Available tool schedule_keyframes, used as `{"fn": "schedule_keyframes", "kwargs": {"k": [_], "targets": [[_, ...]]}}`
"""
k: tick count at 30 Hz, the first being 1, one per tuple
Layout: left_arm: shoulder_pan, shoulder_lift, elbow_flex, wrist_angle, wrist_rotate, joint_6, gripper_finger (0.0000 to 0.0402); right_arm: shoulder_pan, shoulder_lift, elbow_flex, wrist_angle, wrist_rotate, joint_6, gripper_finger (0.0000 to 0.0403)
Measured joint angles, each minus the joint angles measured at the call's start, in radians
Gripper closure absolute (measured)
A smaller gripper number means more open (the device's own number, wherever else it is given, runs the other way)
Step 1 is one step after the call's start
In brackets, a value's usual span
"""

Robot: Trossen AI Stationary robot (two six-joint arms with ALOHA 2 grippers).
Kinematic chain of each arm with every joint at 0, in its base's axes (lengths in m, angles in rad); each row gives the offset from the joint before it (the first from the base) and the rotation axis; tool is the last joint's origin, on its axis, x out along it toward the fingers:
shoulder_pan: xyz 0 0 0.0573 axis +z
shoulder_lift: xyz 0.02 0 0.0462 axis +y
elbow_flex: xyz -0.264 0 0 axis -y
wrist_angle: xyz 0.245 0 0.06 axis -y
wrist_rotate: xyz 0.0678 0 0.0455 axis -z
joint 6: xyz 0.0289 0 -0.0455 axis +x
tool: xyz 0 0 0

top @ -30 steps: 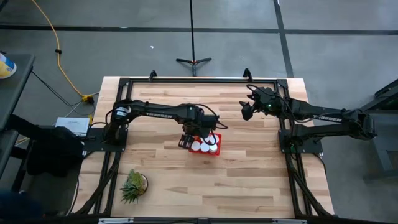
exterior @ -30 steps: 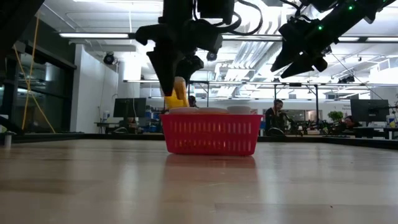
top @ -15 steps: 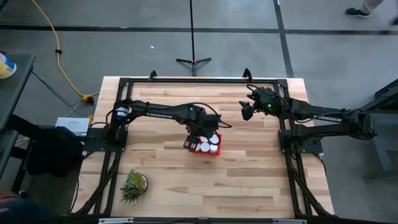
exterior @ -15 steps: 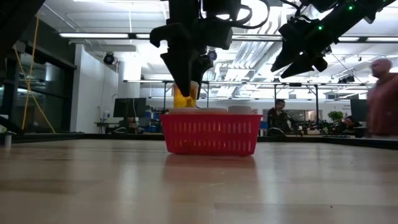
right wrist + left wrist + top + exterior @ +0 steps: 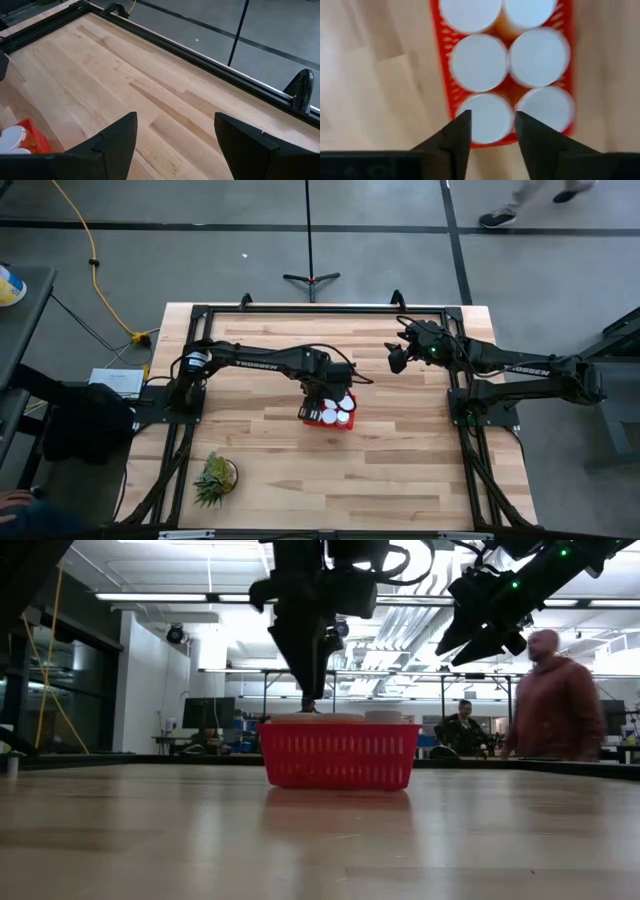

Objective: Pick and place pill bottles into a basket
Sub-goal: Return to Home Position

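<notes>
The red basket stands mid-table and holds several pill bottles, whose white caps show from above. My left gripper points down over the basket's left end and is part open and empty above one pill bottle that stands in the basket among the others. My right gripper hangs open and empty above the table's far right part; it also shows in the low view. My left gripper has its two fingers above the white caps, with nothing between them, coming from above and pointing down. The bottle stands upright inside the basket, its cap level with the other caps.
A small green spiky plant stands near the table's near left corner. A black frame runs around the table. A person walks in the room beyond the table's far edge.
My left gripper has gone a little toward the table's right edge and let go of the pill bottle. The bottle hung above the basket's left end with its orange body showing; now it has sunk into the basket among the other bottles.
</notes>
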Motion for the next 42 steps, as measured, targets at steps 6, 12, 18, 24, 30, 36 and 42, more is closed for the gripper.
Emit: {"fn": "schedule_keyframes", "kwargs": {"k": [6, 12, 18, 24, 30, 36, 42], "targets": [[0.090, -0.074, -0.007, 0.194, 0.250, -0.185, 0.0291, 0.000, 0.000, 0.000, 0.025, -0.116, -0.073, 0.0147], [0.166, -0.197, -0.063, 0.450, 0.322, -0.234, 0.0379, -0.002, -0.058, 0.000, 0.034, -0.323, -0.226, 0.0149], [0.207, -0.387, -0.220, 0.640, 0.266, -0.280, 0.0354, -0.020, -0.239, 0.000, 0.056, -0.462, -0.224, 0.0215], [0.204, -0.587, -0.462, 0.973, 0.245, -0.287, 0.0380, -0.017, -0.372, 0.000, 0.021, -0.522, -0.272, 0.0334], [0.205, -0.742, -0.635, 1.019, 0.158, -0.323, 0.0375, -0.017, -0.440, -0.002, -0.042, -0.557, -0.306, 0.0390], [0.205, -0.939, -0.819, 1.092, 0.131, -0.309, 0.0379, -0.017, -0.511, -0.021, -0.054, -0.560, -0.330, 0.0395], [0.205, -1.172, -1.010, 1.101, 0.111, -0.316, 0.0379, -0.017, -0.661, -0.249, 0.139, -0.581, -0.240, 0.0401]]}}
